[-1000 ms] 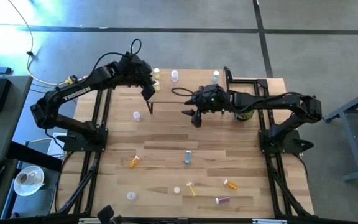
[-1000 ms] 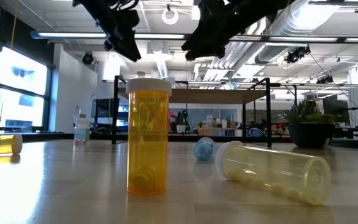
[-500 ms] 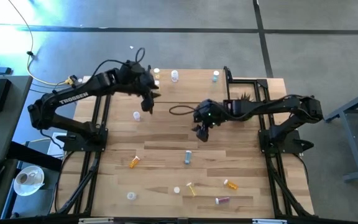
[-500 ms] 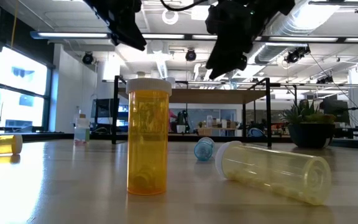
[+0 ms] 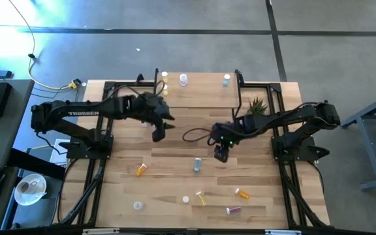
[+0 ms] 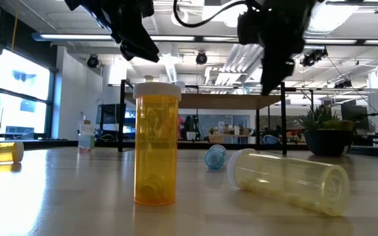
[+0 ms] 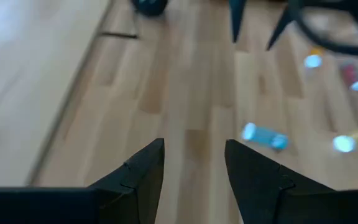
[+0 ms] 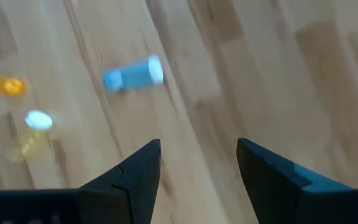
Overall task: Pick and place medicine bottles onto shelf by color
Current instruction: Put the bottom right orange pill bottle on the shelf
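1. High view: your blue bottle lies on its side mid-surface, long axis running toward and away from the shelf. The right gripper hangs just beside it, fingers apart and empty.
2. The left gripper hovers over bare planks between the shelf and the scattered bottles, fingers spread, holding nothing.
3. An orange bottle lies tilted on the surface's left side. A yellow bottle, another orange one and a pinkish-red bottle lie in the near part of the surface. Two white caps sit near them.
4. Four small bottles stand along the shelf's far edge, a blue-capped one at the right. A plant sits just off the shelf's right end. A black cable loops between the two grippers.
5. Right wrist view: the blue bottle lies crosswise ahead of the open fingers, its white cap end showing, with nothing between. You can see that cap end from above.
6. Low view: an orange bottle stands upright, and a pale yellow one lies on its side, cap toward it. From above you can't tell which stand.
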Available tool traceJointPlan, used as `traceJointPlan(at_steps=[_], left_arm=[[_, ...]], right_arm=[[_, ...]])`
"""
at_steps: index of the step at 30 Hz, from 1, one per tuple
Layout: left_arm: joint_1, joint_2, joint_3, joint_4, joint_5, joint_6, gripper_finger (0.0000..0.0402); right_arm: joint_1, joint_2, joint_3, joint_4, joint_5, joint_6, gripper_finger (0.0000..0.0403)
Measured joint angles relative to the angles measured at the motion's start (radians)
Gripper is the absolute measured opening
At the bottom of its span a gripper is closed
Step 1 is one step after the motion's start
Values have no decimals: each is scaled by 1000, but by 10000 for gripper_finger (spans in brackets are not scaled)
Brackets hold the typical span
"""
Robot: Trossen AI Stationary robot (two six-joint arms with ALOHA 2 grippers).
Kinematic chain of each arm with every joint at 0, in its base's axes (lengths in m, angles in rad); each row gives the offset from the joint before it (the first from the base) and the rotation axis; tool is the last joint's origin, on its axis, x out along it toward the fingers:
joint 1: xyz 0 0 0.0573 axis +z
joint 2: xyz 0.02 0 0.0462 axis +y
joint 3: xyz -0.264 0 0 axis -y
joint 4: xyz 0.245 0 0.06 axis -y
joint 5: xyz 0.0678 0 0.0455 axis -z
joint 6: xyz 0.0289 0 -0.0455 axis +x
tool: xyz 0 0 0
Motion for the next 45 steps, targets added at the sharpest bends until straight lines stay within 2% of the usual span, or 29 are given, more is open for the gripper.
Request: traceJointPlan(at_steps=[8, 14, 24, 35, 41, 45], left_arm=[[-94, 0, -101, 215, -27, -33, 161], [-104, 0, -112, 244, -31, -40, 161], [-104, 0, -112, 287, -43, -55, 161], [-105, 0, -112, 288, -54, -95, 161], [-105, 0, -112, 288, -107, -108, 161], [-105, 0, -112, 290, -110, -108, 161]], right_arm=[[172, 0, 0, -100, 41, 163, 202], [300, 0, -45, -87, 40, 238, 202], [474, 1, -129, -10, 46, 466, 202], [597, 1, -134, 39, 96, 626, 202], [613, 31, -135, 52, 112, 625, 202], [612, 78, -135, 71, 74, 590, 202]])
